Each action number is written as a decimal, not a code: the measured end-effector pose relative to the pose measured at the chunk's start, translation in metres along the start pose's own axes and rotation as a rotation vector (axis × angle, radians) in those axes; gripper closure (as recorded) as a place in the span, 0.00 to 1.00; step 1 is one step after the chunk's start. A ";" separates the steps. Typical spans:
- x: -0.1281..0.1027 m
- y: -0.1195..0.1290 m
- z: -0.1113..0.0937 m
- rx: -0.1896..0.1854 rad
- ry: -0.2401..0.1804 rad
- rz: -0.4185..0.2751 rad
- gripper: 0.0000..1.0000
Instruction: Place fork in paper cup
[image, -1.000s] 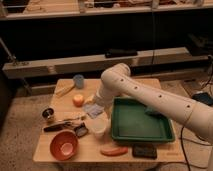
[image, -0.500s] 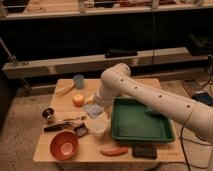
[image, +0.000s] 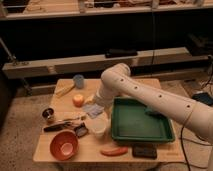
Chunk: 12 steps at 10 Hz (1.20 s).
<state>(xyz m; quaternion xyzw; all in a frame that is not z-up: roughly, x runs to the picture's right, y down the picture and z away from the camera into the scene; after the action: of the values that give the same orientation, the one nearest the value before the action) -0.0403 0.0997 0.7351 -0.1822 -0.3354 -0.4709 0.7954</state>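
The pale fork (image: 73, 120) lies flat on the wooden table (image: 65, 106), left of the paper cup, next to a longer dark-handled utensil (image: 57, 127). The white paper cup (image: 97, 128) stands upright near the table's middle, just left of the green tray. My white arm reaches in from the right and bends down. Its gripper (image: 94, 108) hangs open just above and slightly behind the cup, with nothing between its fingers. The fork is about a cup's width to the gripper's left.
A green tray (image: 120, 131) fills the table's right half. An orange bowl (image: 64, 145) sits front left, a small metal cup (image: 48, 114) at the left, a blue cup (image: 78, 81) at the back, an orange fruit (image: 78, 100) between. A reddish sausage-shaped item (image: 114, 151) and a dark block (image: 144, 151) lie at the front.
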 end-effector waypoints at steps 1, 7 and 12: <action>0.002 -0.003 -0.001 -0.010 -0.013 0.014 0.20; 0.082 -0.080 -0.012 -0.047 -0.080 0.242 0.20; 0.085 -0.085 -0.006 -0.081 -0.072 0.280 0.20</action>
<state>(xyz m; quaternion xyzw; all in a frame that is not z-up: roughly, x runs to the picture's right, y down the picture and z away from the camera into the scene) -0.0841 0.0009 0.7884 -0.2758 -0.3156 -0.3618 0.8327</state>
